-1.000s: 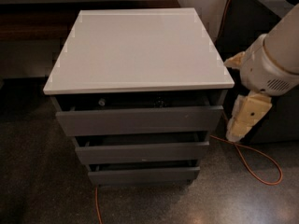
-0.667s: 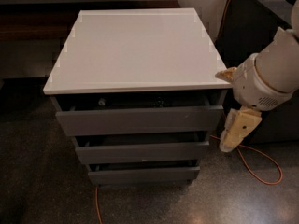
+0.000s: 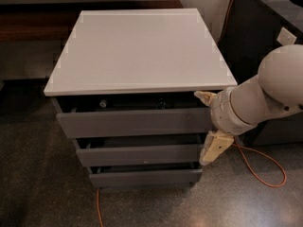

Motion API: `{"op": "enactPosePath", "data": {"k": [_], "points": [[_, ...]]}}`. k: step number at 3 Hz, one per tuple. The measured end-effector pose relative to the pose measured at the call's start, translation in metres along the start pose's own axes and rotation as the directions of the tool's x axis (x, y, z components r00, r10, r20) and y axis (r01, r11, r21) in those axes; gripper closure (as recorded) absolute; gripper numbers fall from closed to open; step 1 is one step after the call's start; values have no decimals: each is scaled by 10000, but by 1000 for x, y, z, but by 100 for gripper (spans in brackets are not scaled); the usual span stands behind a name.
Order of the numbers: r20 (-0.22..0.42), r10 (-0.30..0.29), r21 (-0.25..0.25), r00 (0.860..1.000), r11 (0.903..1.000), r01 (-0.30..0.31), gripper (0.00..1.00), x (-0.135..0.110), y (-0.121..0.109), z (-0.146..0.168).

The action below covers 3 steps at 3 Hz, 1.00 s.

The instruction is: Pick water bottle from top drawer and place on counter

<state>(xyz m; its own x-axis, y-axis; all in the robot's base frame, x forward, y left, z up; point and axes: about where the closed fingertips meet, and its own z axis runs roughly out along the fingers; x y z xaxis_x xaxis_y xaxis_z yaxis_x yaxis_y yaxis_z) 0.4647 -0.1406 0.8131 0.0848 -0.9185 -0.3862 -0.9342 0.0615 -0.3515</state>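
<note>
- Counter [image 3: 142, 51]: smooth, matte white square slab with crisp edges; overhangs the grey cabinet [image 3: 142, 141] slightly along the front.
- Top drawer [image 3: 132, 123]: flat dark grey panel without a handle; stands a little out from the cabinet, leaving a dark slot under the counter.
- Middle drawer [image 3: 137, 155] and bottom drawer [image 3: 144, 178]: narrower grey fronts, stacked toward 6 o'clock.
- Arm [image 3: 265, 96]: glossy white rounded shells; reaches in from 3 o'clock.
- Gripper [image 3: 202, 128]: hangs at the cabinet's 3 o'clock edge, cream fingers spread wide apart and gripping nothing. Upper finger [image 3: 204, 97] just under the counter's corner, lower finger [image 3: 215, 148] beside the middle drawer.
- Floor [image 3: 38, 188]: dark, speckled, stone-like; thin orange cable [image 3: 267, 167] loops across it at 4 o'clock, with another strand at 6 o'clock.
- Black unit [image 3: 251, 32] at 2 o'clock; brown wooden ledge [image 3: 38, 20] at 10 o'clock.
- Water bottle: cannot be made out; only dim shapes in the top drawer's slot, too dark to tell.
</note>
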Motion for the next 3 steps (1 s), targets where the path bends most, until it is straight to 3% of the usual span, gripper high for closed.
{"op": "enactPosePath", "data": {"k": [1, 3], "points": [[0, -1, 1, 10000, 10000, 1, 0, 0, 0, 0], [-156, -528, -691, 9985, 9963, 516, 0, 4, 7, 39]]}}
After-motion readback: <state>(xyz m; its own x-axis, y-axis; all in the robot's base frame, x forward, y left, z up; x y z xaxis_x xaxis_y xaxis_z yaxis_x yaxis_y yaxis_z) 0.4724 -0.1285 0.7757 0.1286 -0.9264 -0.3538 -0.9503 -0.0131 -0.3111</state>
